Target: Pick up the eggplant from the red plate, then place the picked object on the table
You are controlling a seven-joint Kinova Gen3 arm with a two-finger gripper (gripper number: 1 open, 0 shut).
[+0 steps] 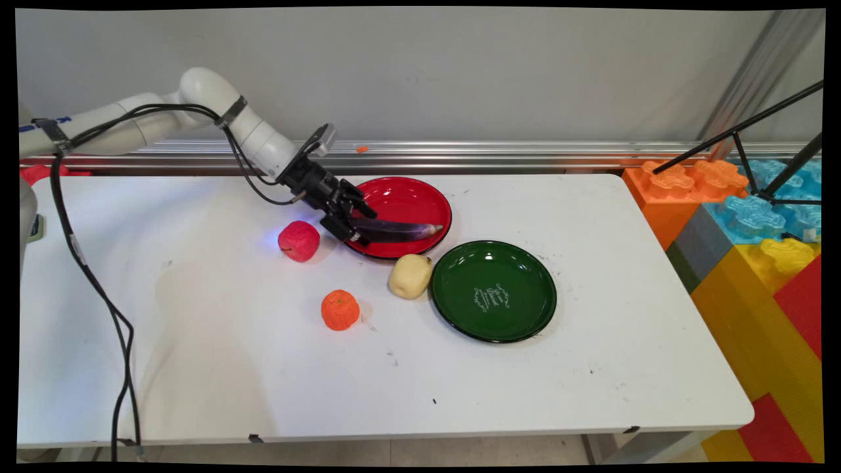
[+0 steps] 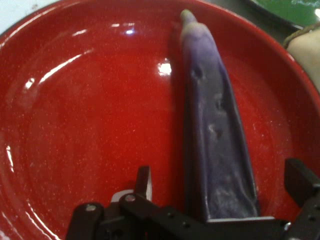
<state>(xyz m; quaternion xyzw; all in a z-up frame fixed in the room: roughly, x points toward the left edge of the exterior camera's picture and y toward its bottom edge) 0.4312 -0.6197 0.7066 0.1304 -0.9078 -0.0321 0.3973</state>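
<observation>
Claw [image 1: 360, 225]: spread. In the hand view one finger [image 2: 143, 181] stands to the left of the eggplant [image 2: 215, 125] and the other at the picture's right edge, with red showing between each finger and the eggplant. I am pinching nothing. The eggplant's blunt end sits between my fingers, right up against the linkage. I cannot tell whether it touches the linkage.

Eggplant: it lies flat in the red plate [image 1: 407, 194], along the near side, with its narrow tip pointing away from me towards the plate's right rim.

Around the plate, on the surface [image 1: 197, 328]: a red fruit [image 1: 299, 240] sits just beside my claw on the left, apart from the plate. A pale fruit [image 1: 410, 276] sits just in front of the red plate, touching or nearly touching the green plate [image 1: 473, 263] on its right. An orange fruit [image 1: 340, 309] sits nearer the front, apart from the others. The green plate holds nothing. Coloured blocks [image 1: 755, 249] stand off the right end of the surface.

Differences between views: only the hand view shows the gaps on either side of the eggplant, and with them my spread. It also catches a corner of the pale fruit and a sliver of the green plate at its upper right. Only the main view shows the red and orange fruits, the whole layout, and my arm reaching in low from the left.
</observation>
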